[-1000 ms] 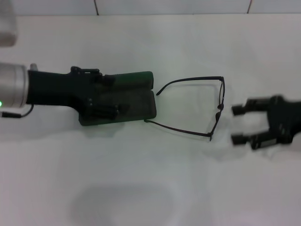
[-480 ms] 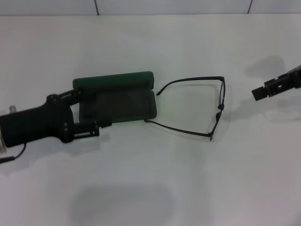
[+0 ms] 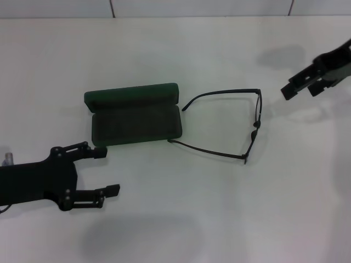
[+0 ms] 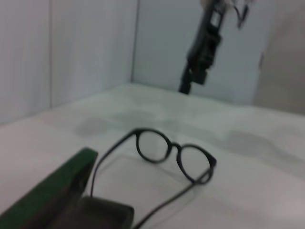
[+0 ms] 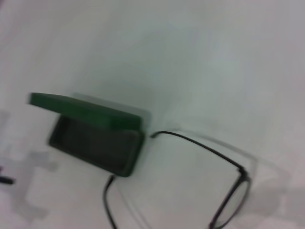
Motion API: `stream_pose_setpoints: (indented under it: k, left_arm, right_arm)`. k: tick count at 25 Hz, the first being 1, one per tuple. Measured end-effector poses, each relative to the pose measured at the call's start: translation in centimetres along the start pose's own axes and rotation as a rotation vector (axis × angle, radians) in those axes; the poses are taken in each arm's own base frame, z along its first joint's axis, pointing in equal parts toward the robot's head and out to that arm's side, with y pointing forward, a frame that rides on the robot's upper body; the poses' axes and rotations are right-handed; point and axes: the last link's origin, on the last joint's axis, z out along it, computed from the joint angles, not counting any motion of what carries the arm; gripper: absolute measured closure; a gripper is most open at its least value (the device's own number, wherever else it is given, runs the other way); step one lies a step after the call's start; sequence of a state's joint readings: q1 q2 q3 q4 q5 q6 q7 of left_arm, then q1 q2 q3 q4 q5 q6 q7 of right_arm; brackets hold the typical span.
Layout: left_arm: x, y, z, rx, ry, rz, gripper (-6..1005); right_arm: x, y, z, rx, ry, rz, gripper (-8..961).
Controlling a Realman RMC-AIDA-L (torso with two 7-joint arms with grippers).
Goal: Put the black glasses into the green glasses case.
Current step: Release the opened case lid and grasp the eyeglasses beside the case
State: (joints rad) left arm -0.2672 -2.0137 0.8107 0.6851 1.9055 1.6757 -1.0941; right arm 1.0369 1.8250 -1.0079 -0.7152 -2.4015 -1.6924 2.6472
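Note:
The green glasses case (image 3: 134, 115) lies open on the white table, its lid (image 3: 131, 94) folded back and nothing in its lining. The black glasses (image 3: 255, 127) rest unfolded to its right, with both temple arms pointing at the case. My left gripper (image 3: 107, 171) hovers open at the front left, short of the case and holding nothing. My right gripper (image 3: 300, 89) is raised at the far right, beyond the glasses, open and holding nothing. The left wrist view shows the glasses (image 4: 175, 146), the case edge (image 4: 52, 198) and the right gripper (image 4: 198, 62) farther off. The right wrist view shows the case (image 5: 95, 136) and the glasses (image 5: 242, 171).
The white table (image 3: 192, 219) has a tiled wall along its back edge (image 3: 203, 15). Nothing else stands on it.
My left gripper pulled back off the case toward the front left, uncovering the open case. My right gripper moved back, away from the glasses. Case and glasses stayed put.

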Motion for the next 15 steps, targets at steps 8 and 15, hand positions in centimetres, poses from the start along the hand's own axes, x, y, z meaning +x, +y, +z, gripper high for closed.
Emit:
stream_pose_setpoints:
  k: [8,15]
  left_arm:
    - [0.4,-0.6,-0.9,-0.012,-0.036,0.026,127]
    - [0.2,-0.5,-1.1,-0.009,-0.045,0.029,129]
  right_arm:
    - [-2.1,2.0,1.8,0.091,0.086,0.073,82]
    - [-2.2,2.6,3.7,0.097,0.116,0.130,82]
